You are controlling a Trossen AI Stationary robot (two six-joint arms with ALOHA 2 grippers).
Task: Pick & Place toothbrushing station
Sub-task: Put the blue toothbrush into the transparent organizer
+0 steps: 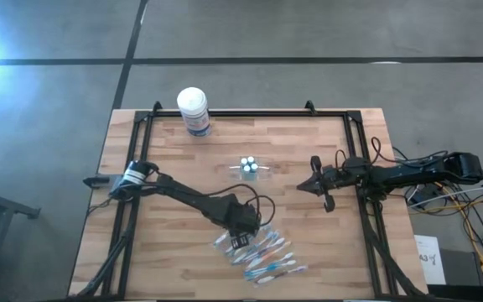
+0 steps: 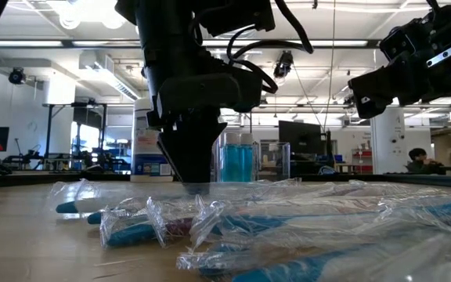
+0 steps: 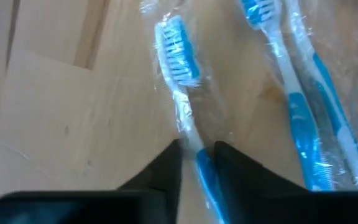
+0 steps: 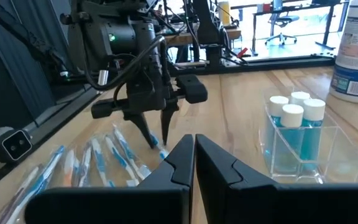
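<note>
A: Item one, toothbrushes [image 1: 258, 256]?

B: A loose spread of slim blue-and-white brushes, each in a clear wrapper, lying flat on the near part of the wooden table [image 1: 166, 252], right of centre in the high view. The wrappers overlap and touch one another.

A: Item two, left gripper [image 1: 240, 241]?

B: Down at the far-left edge of that spread, tips at table level. In the left wrist view its two dark fingers [image 3: 166, 171] stand either side of one wrapped toothbrush [image 3: 185, 118], closing around the handle just below the bristle head. The bristle end points away from the wrist.

A: Item three, cup and tubes?

B: A small clear cup [image 1: 249, 168] stands upright near the table's middle, well apart from the brushes. Inside it are white-capped tubes [image 4: 294, 115] with blue contents, standing upright; the high view shows four caps, as does the right wrist view.

A: Item four, right gripper [image 1: 320, 189]?

B: Held above the table on the right side, beside the cup, touching nothing. Its fingers are pressed together with nothing between them.

A: Other stock?

B: One white-lidded canister [image 1: 193, 111] with a blue label, upright at the far edge of the table, left of centre.
</note>
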